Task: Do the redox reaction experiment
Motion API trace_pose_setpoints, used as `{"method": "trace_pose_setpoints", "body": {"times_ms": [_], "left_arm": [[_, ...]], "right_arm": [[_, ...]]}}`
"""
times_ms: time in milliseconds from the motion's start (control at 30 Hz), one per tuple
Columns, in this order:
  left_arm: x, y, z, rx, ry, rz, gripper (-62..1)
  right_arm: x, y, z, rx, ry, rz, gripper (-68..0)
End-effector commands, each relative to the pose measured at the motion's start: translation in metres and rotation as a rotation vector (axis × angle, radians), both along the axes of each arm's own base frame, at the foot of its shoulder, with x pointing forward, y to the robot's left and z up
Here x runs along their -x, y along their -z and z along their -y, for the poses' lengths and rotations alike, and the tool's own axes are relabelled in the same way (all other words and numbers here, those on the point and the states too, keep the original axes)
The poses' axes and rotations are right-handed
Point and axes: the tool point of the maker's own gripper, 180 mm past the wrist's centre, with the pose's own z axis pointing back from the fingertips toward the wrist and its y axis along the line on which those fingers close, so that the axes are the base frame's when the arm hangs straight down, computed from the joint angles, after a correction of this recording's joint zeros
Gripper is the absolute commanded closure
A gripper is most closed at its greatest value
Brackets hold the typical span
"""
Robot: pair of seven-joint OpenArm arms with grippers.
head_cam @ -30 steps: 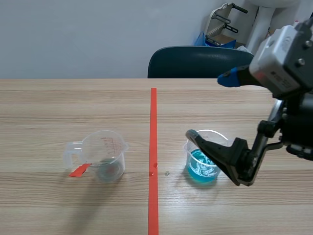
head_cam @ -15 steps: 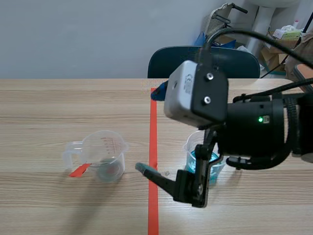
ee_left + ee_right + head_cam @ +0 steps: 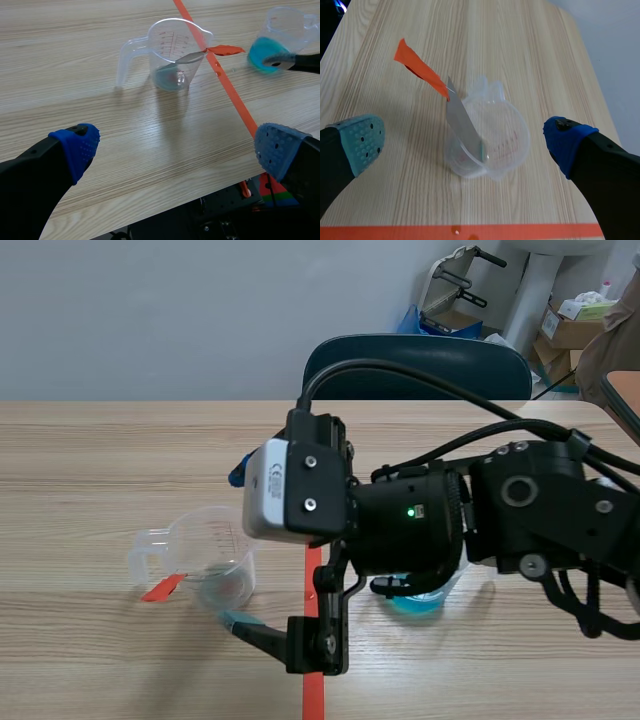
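A clear measuring cup point(image 3: 213, 558) stands left of the tape line with a little pale liquid at its bottom. A metal strip with an orange-red end point(image 3: 164, 587) leans in it, the strip point(image 3: 463, 121) resting on the rim. My right gripper point(image 3: 239, 546) has come across the middle and is open, one finger on each side of the cup point(image 3: 487, 137). The beaker of blue liquid point(image 3: 271, 46) stands right of the tape, mostly hidden behind the right arm in the scene view. My left gripper point(image 3: 177, 150) is open, low, well short of the cup point(image 3: 175, 57).
An orange-red tape line point(image 3: 313, 455) runs down the table's middle, with small droplets point(image 3: 218, 73) beside it. A dark chair point(image 3: 420, 365) stands behind the far edge. The bulky right arm point(image 3: 450, 520) spans the table's right half.
The right arm swung left from the blue beaker, crossed the tape line, and now has its open fingers on either side of the clear cup. The cup and beaker stayed put.
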Motion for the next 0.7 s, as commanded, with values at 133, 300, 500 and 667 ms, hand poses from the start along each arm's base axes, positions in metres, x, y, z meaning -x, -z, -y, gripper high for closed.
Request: {"method": "trace_pose_setpoints", "body": {"times_ms": [133,300,500,667], "left_arm": [[-0.004,-0.008,0.0,0.01,-0.005,0.032,-62.3],[-0.004,-0.008,0.001,0.01,-0.004,0.032,-62.3],[-0.004,-0.008,0.001,0.01,-0.005,0.032,-62.3],[-0.004,-0.008,0.001,0.01,-0.005,0.032,-62.3]], "right_arm": [[-0.001,-0.013,-0.022,-0.072,-0.033,0.036,-67.9],[0.0,-0.013,-0.034,-0.074,-0.055,0.083,-67.9],[0.003,-0.015,-0.041,-0.075,-0.064,0.115,-63.3],[-0.001,-0.016,-0.041,-0.084,-0.049,0.131,-48.9]]}}
